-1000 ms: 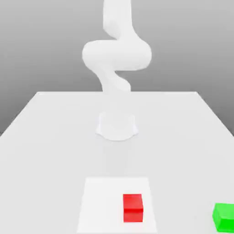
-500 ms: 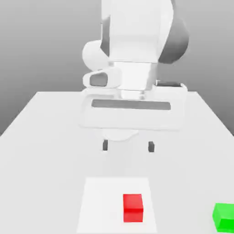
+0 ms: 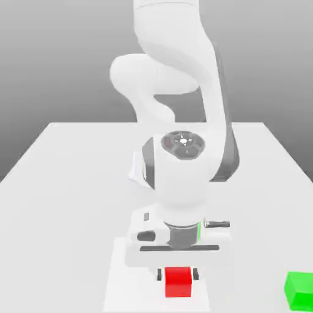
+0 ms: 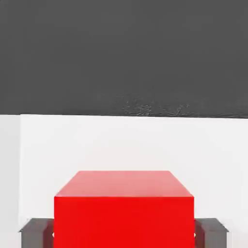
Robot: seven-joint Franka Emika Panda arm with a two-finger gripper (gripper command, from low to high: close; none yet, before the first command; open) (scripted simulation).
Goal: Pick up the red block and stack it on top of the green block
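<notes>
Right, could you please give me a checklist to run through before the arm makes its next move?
1. Claw lined up with the red block: ok, it straddles the block.
2. Red block firmly gripped: cannot tell.
3. Red block upright and level: ok.
4. Red block raised off the white square: not ok, it appears to rest there.
5. Visible top of the green block free for stacking: ok.
6. Whole green block in sight: not ok, the exterior view's right edge cuts it off.
</notes>
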